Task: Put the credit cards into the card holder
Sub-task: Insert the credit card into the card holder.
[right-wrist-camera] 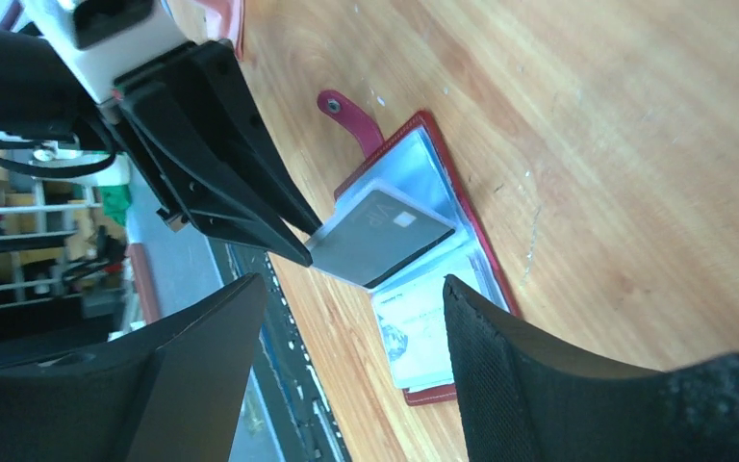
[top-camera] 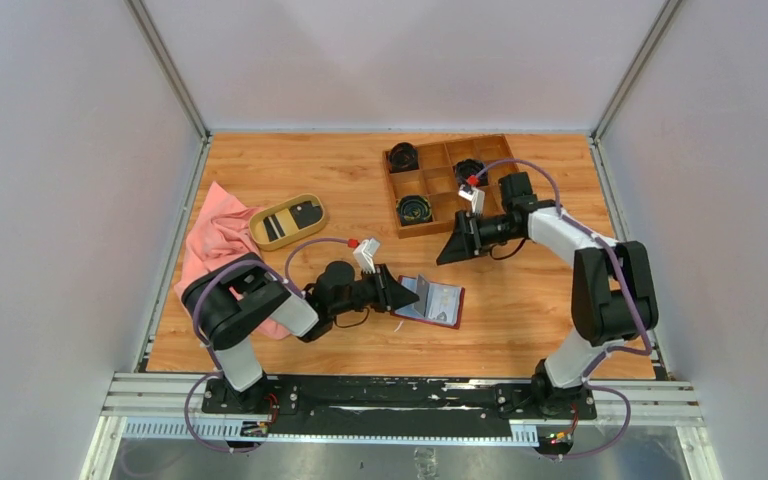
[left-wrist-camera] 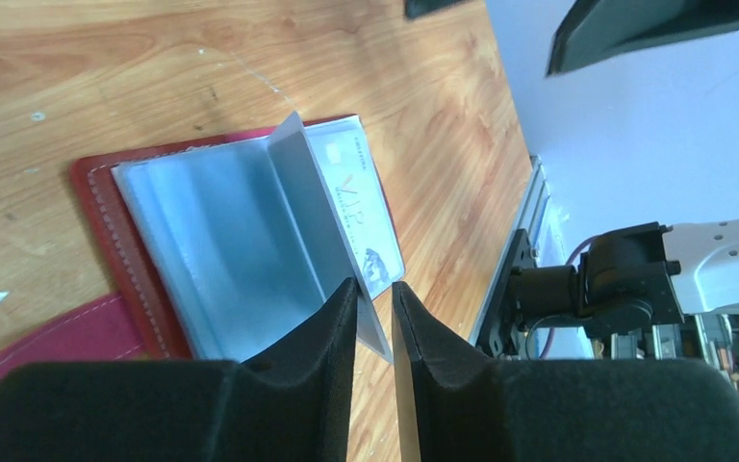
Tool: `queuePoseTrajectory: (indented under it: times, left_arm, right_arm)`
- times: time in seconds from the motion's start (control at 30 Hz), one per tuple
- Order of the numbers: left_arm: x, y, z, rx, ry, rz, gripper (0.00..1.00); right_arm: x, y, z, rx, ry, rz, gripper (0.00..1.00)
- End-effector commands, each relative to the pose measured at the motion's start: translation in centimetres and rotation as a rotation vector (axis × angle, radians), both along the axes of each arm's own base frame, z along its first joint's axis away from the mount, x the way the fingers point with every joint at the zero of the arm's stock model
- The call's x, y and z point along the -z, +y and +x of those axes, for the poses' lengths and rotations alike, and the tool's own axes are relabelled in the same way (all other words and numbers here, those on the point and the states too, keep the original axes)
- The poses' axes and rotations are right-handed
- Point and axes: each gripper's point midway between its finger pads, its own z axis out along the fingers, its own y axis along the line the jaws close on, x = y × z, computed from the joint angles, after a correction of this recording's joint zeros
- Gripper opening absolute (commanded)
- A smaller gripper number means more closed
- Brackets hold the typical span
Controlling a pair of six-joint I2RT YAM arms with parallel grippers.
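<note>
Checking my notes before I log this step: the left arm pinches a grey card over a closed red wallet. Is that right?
Not quite. The wallet lies open, clear pockets showing, as the left wrist view shows. The left fingers no longer pinch the grey card over it.

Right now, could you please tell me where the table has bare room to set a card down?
Bare wood lies between the dish and the box, and between the wallet and the right arm. It is crowded at the wallet, where the left gripper is opening around a grey card and the open right gripper hovers.
</note>
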Motion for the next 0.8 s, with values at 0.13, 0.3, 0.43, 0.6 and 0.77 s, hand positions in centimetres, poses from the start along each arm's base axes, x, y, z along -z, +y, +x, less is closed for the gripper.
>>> queuePoseTrajectory:
  times: [0.13,0.3,0.43,0.6,0.77]
  left_arm:
    - [-1.3,-2.9,-1.3,0.087,-0.03,-0.007,0.29]
    - [-0.3,-6.4,-3.0,0.173,-0.015,0.023,0.35]
    - [-0.8,-7.5,-3.2,0.19,-0.029,0.014,0.36]
    - [-3.5,-5.8,-2.6,0.168,-0.168,0.101,0.4]
    - [-7.5,-1.5,-0.5,0.089,-0.423,0.28,0.51]
  right_arm:
    - [-4.7,-3.0,-0.6,-0.071,-0.26,-0.012,0.72]
    - [-5.7,-3.7,-0.4,-0.052,-0.318,-0.028,0.72]
    - [-6.2,-4.4,-0.3,-0.035,-0.355,-0.041,0.72]
    - [-7.2,-5.3,-0.3,-0.025,-0.436,-0.054,0.72]
    - [-8.5,-6.1,-0.7,-0.046,-0.564,-0.098,0.72]
